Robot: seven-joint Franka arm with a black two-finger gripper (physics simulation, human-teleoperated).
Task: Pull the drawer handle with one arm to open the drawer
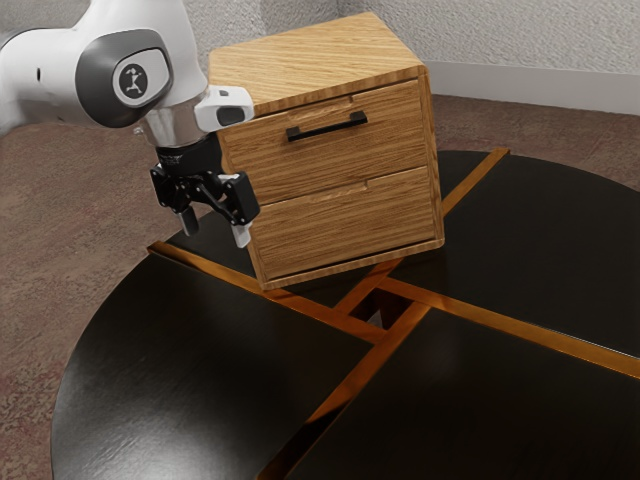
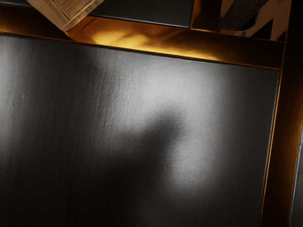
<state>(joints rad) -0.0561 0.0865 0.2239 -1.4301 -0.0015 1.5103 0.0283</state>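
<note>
Nearest is the dark round tabletop [image 1: 180, 380], crossed by orange inlay strips. Over its far part, at the exterior view's left, the gripper [image 1: 213, 225] hangs fingers-down, spread wide and holding nothing. It is just beside the cabinet's [image 1: 300, 60] side wall and lower than the handle [image 1: 327, 126]. The wrist view looks down on bare tabletop, with a cabinet corner [image 2: 61, 12] close by.

The handle, a thin black bar, sits on the upper drawer [image 1: 390, 140], which looks shut, on the front face around the corner from the gripper.

As I judge it, a straight sweep toward the handle would clip the cabinet's front corner and shove or twist it, since it merely stands on the tabletop. A shallow grip could slide off the slim bar. A pull could also drag the whole cabinet rather than slide the drawer out.

Count: one arm [image 1: 60, 70], one gripper, one cabinet, two drawers, upper and lower drawer [image 1: 340, 225], one black handle.
</note>
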